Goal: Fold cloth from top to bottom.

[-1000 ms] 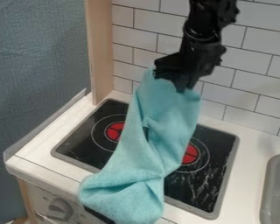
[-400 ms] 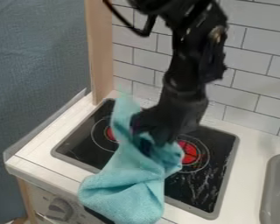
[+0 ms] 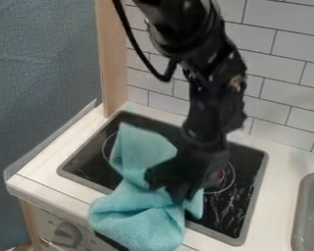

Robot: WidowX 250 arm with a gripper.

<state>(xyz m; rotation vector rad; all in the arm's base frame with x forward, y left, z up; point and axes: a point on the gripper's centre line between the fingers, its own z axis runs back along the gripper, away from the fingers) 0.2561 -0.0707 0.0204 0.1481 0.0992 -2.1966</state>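
Note:
The black gripper (image 3: 170, 190) is low over the middle of the stove, shut on the turquoise cloth (image 3: 143, 218). Bunched folds of cloth lie around and below the fingers. To the gripper's upper left, a flap of the cloth stands over the left burner, and a smaller corner shows just right of the fingertips. The cloth's lower end lies across the stove's front edge and hangs over the counter front. The part directly behind the gripper is hidden.
Beneath the cloth is a black stove top (image 3: 228, 211) with red burners, set in a white counter (image 3: 281, 171). A grey sink (image 3: 310, 215) is at the right. A wooden post (image 3: 112, 59) and tiled wall stand behind; a knob (image 3: 67, 234) is below.
My gripper has come down and toward the front edge, bringing the held part of the cloth with it. The cloth's upper part has folded and bunched, while its front end has stayed put.

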